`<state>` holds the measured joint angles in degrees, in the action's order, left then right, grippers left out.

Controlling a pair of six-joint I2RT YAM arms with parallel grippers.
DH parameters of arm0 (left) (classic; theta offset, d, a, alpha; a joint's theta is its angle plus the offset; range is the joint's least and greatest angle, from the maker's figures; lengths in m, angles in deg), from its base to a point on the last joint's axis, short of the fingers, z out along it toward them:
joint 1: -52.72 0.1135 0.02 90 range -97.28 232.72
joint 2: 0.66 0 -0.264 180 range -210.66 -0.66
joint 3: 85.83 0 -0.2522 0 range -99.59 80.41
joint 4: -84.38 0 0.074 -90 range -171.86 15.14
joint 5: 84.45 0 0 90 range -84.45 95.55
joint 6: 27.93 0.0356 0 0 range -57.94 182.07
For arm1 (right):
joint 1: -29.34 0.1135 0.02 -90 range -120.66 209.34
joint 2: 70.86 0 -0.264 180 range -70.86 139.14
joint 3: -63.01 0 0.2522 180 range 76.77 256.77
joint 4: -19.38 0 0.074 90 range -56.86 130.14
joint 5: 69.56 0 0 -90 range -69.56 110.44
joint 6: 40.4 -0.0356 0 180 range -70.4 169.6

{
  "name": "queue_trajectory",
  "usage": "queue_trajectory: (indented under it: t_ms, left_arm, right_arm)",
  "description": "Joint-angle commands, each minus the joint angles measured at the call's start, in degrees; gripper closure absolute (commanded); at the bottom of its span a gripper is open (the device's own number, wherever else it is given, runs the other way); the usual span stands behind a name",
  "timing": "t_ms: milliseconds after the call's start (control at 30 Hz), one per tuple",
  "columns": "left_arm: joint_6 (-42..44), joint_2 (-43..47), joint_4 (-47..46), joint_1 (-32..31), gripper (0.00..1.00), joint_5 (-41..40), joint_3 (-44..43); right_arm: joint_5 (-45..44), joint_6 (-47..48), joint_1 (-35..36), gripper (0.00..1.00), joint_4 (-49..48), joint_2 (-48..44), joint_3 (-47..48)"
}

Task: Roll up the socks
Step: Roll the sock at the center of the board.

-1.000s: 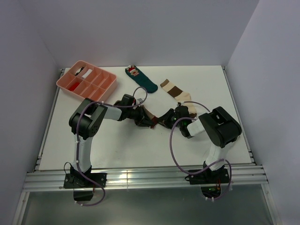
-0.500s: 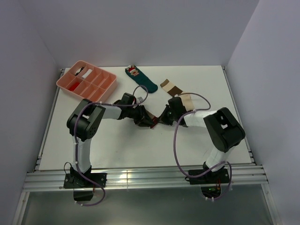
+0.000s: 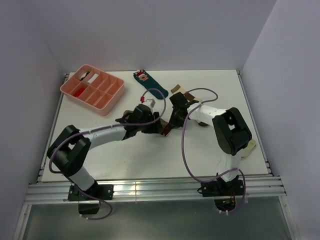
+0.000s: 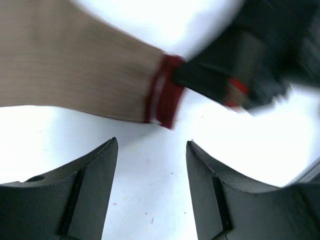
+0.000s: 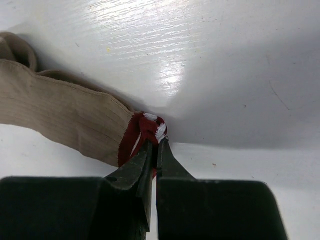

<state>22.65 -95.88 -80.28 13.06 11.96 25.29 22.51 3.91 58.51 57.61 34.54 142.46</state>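
Currently: cuff of the tan sock gripped, roll not yet begun.

The right gripper [image 5: 156, 146] has its jaws closed to a sliver on the red cuff [image 5: 142, 131] of the tan sock [image 5: 65, 117], which lies flat at mid-table. The left gripper [image 4: 152, 150] hovers just beside the cuff, jaws wide apart and empty. The next move likely calls for folding the cuff over onto the leg without fabric slip. The banded sock [image 3: 176, 90] lies farther back, partly hidden by the right arm. The white table [image 3: 150, 160] is smooth and lightly scuffed, and pale walls enclose it.

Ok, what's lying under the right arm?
The striped sock. Its brown-banded end shows past the right arm and its other end in front of it; the middle is covered.
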Motion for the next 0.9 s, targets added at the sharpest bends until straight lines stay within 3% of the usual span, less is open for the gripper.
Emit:
queue_trajectory:
  t_ms: [0,333,867]
  left_arm:
    - [9.9,4.1,-7.3,-8.1,0.38,-18.4,3.1]
    - [23.4,-3.9,-12.4,-22.5,0.39,-37.0,-0.4]
    - [36.6,-14.7,-12.4,-26.3,0.45,-44.7,-7.7]
  right_arm:
    - [-3.7,2.0,0.5,1.00,9.9,3.1,3.2]
    - [-0.4,2.7,0.5,1.00,12.4,7.2,7.1]
    - [4.4,2.5,-0.2,1.00,10.9,8.4,6.1]
